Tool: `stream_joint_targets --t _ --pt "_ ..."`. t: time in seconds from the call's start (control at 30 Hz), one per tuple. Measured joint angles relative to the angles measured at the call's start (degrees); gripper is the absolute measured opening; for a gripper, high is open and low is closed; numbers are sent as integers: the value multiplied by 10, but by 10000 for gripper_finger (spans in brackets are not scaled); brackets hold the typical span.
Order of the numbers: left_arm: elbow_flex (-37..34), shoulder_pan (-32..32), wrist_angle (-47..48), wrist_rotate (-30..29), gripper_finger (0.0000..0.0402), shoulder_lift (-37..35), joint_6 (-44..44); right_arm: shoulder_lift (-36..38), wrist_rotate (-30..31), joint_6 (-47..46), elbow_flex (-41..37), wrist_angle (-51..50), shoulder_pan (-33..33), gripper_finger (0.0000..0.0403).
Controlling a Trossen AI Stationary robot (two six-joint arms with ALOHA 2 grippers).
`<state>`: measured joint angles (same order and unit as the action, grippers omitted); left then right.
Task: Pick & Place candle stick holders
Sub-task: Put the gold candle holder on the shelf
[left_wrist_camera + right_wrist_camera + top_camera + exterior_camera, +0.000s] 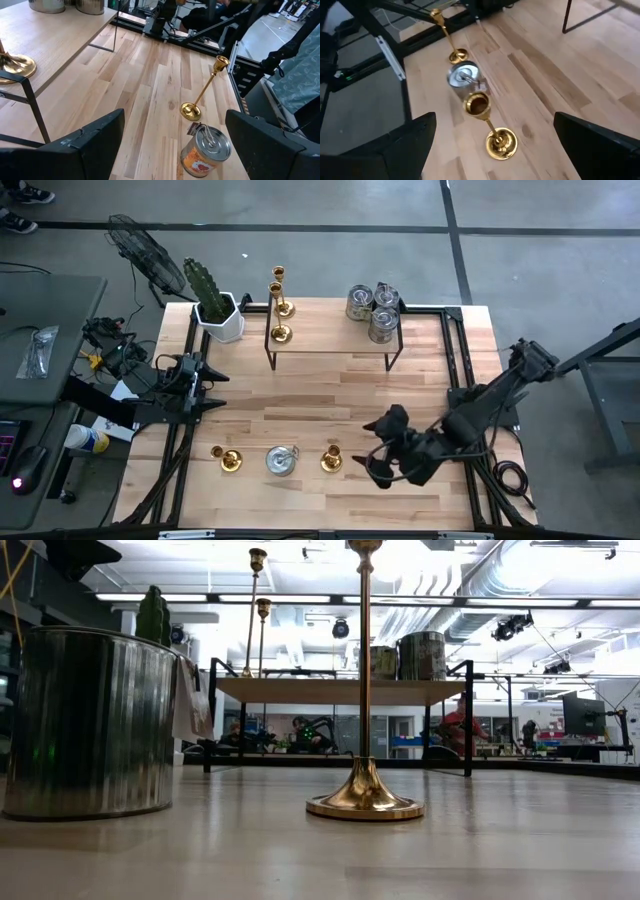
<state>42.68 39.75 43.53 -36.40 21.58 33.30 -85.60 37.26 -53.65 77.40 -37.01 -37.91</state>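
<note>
Near the table's front edge stand a gold candlestick (226, 459), a silver can and a second gold candlestick (332, 458), each on its base. My right gripper (368, 452) is open just right of that second candlestick (492, 127), fingers pointing at it and touching nothing. Two more gold candlesticks (280, 320) and three silver cans (372, 310) stand on a raised wooden shelf (330, 340) at the far side. My left gripper (215, 385) waits open at the table's left edge.
A white hexagonal pot with a green cactus (215, 305) stands at the far left corner, beside the shelf. The shelf's black legs (270, 358) reach down to the table. Bare wood lies between the shelf and the front row (320, 400). A fan (148, 252) stands beyond the far left corner.
</note>
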Motion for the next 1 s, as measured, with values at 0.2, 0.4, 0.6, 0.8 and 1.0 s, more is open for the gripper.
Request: stream_joint_targets --t 0.2,0.4,0.6,0.8,1.0 --pt "0 0 0 0 342 0 0 0 -3 -4 -88 80 0 397" --pt "0 0 0 0 342 0 0 0 0 -3 -140 130 0 397" --pt "0 0 0 0 342 0 0 -29 -8 31 -181 197 2 397" --pt "0 0 0 0 342 0 0 -91 -12 52 -184 278 15 390" --pt "0 0 0 0 342 0 0 -136 -10 87 -184 387 32 363"
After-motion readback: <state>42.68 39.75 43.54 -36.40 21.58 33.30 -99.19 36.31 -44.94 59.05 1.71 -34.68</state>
